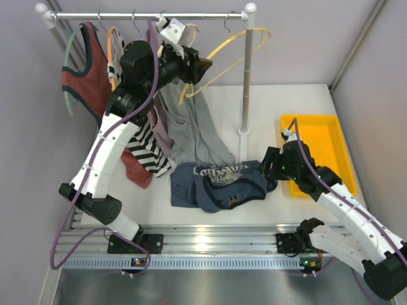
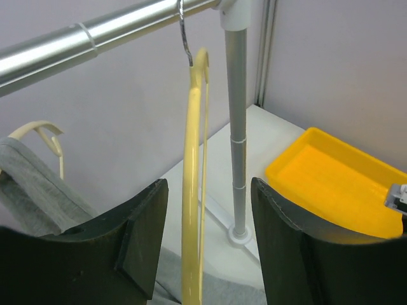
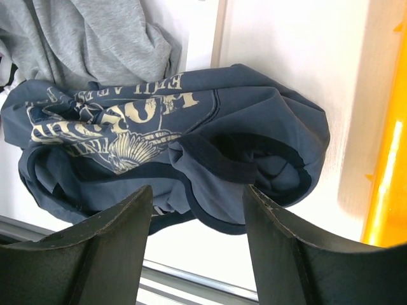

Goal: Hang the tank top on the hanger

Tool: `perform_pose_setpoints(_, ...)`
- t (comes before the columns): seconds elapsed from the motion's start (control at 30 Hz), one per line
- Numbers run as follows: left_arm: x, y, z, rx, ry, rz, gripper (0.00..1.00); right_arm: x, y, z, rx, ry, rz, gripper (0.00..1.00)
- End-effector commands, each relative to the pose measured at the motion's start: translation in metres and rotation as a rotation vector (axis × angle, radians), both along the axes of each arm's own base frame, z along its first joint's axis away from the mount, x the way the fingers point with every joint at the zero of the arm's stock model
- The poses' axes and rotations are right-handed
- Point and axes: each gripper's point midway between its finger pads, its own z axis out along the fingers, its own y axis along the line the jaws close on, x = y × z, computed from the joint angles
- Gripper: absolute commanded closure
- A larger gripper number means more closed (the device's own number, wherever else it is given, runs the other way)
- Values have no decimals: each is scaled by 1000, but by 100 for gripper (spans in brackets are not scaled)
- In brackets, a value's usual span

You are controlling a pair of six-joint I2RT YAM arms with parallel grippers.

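The white bench (image 1: 286, 101) carries a clothes rack (image 1: 146, 14) at the back. At the right sits the yellow tray (image 1: 321, 127). Its floor shows plain yellow, and my right arm overlaps its near left corner. The tank top (image 1: 219, 184) lies crumpled, print up, on the bench left of the tray, by the hem of a hanging grey top (image 1: 197, 127). The hanger (image 1: 236, 43) hangs by its hook from the rail. My left end effector (image 2: 208, 187) stands open with the hanger between its fingers, clear of both. My right end effector (image 3: 197, 194) hovers open over the tank top's right end.
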Motion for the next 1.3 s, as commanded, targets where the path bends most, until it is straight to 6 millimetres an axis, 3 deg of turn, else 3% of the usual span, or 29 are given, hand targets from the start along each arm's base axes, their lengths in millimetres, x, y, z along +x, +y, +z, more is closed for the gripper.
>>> perform_pose_setpoints(0.0,-3,-9,-10,77,-15,-83,40,2,3,12,19,-33,16,41)
perform_pose_setpoints(0.37,10,-13,-45,149,50,-94,46,0,2,9,12,-24,21,41)
perform_pose_setpoints(0.7,11,-14,-51,147,67,-95,54,-1,2,7,15,-21,21,41)
perform_pose_setpoints(0.93,13,-12,-52,149,69,-78,71,-1,2,7,14,-20,23,41)
perform_pose_setpoints(1.03,15,-11,-52,146,70,-67,89,-1,2,7,13,-20,24,41)
perform_pose_setpoints(1.1,15,-12,-50,139,68,-68,96,-2,2,7,13,-18,25,41)
perform_pose_setpoints(1.27,17,-10,-42,74,77,-31,100,-1,3,7,14,-19,26,41)
